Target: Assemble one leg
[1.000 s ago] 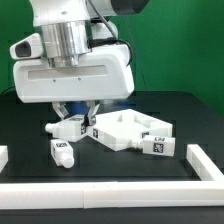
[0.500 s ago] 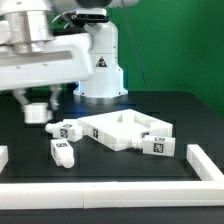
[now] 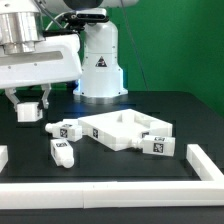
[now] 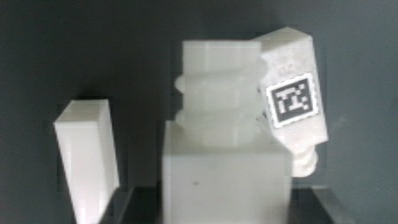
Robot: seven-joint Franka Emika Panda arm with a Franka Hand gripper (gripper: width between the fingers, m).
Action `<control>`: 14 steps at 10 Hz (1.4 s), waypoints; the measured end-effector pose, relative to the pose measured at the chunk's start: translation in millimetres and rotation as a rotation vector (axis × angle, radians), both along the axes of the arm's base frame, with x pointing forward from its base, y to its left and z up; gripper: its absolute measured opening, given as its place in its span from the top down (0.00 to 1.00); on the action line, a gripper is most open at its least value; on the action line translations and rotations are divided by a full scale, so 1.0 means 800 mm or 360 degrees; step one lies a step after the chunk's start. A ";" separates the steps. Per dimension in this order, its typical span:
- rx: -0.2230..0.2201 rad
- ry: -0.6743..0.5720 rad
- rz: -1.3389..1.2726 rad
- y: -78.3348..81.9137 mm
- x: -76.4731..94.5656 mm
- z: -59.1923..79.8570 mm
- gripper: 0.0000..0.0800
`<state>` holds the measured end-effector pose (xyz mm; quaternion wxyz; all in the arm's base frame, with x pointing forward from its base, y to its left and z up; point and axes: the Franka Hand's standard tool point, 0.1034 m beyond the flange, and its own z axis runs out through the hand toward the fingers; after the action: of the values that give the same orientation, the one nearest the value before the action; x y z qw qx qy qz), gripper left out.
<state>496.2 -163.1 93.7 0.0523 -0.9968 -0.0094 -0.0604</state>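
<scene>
Black tabletop (image 3: 110, 172) beneath raised jaws, which are clamped on a tagged white leg (image 3: 28, 112); white panel (image 3: 112, 134) lies off to their side.

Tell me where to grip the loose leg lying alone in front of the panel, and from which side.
Take the leg across its two long sides near mid-length, coming down from above. It lies flat on the table, apart from the panel, so both flanks look free.
</scene>
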 end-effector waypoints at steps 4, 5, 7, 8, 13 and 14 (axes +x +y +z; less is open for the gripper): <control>-0.0043 0.0112 -0.0006 -0.037 -0.098 -0.081 0.64; -0.0024 0.0112 0.0005 -0.033 -0.091 -0.075 0.64; -0.0028 0.0109 0.0006 -0.034 -0.091 -0.075 0.64; -0.0027 0.0112 0.0009 -0.034 -0.092 -0.076 0.64; -0.0060 0.0132 0.0156 -0.041 -0.107 -0.100 0.64; -0.0060 0.0133 0.0155 -0.041 -0.108 -0.100 0.53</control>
<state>410.1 -195.7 13.4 0.0366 -0.9976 -0.0569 -0.0160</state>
